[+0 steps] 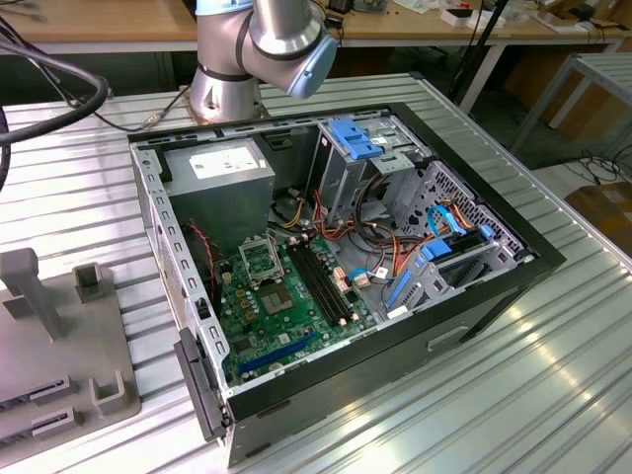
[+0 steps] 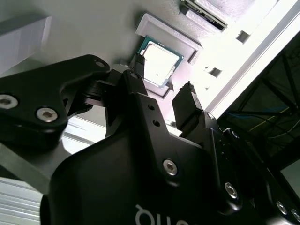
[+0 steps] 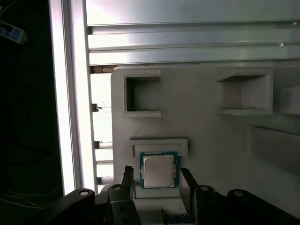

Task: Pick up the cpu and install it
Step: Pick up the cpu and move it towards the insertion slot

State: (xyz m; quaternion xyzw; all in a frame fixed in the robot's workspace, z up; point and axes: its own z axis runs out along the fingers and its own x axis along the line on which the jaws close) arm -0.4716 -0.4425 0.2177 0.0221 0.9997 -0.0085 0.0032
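The cpu [image 3: 159, 171], a small square chip with a shiny silver top and a blue-green rim, lies flat in a recess of a grey fixture plate [image 3: 206, 140]. In both wrist views my gripper [image 3: 158, 180] is open just above it. One black finger [image 3: 127, 177] stands on each side of the chip, with a small gap to each. The second wrist view has the cpu [image 2: 160, 63] lying between the fingertips [image 2: 189, 96] of the gripper [image 2: 164, 79]. In the exterior view the motherboard socket [image 1: 259, 261] sits inside the open computer case [image 1: 494, 286].
The grey power-supply box [image 1: 219, 183], long black memory slots [image 1: 321, 278], cables and blue drive brackets [image 1: 352, 138] crowd the case. A grey fixture [image 1: 59, 346] with posts stands at the exterior view's left. Raised pockets [image 3: 142, 96] rise from the plate near the chip. The arm's base [image 1: 229, 84] stands behind the case.
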